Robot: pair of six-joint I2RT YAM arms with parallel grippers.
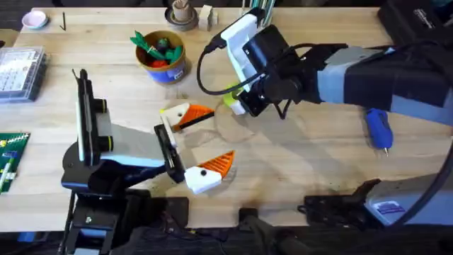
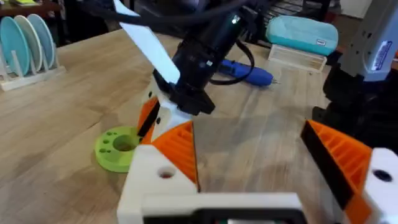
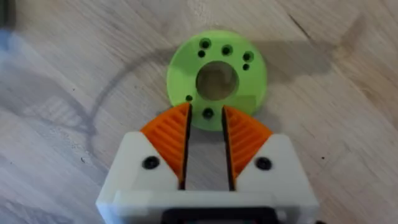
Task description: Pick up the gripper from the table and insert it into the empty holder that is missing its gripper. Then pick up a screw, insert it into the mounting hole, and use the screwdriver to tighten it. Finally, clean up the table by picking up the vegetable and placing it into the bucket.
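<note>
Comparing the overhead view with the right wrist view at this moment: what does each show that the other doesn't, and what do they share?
Overhead alone: the tan-orange bucket with a blue band holding red and green toy vegetables, the bright blue pen-shaped screwdriver lying to the right, and the left gripper with orange-tipped white fingers spread wide. Right wrist alone: the small holes around the lime-green ring-shaped disc. Shared: that disc on the wooden table at the right gripper.

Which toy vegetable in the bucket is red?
In the bucket, the red one is the piece lying low at the near side. The others around it are green: leafy pieces sticking up at the far-left rim.
</note>
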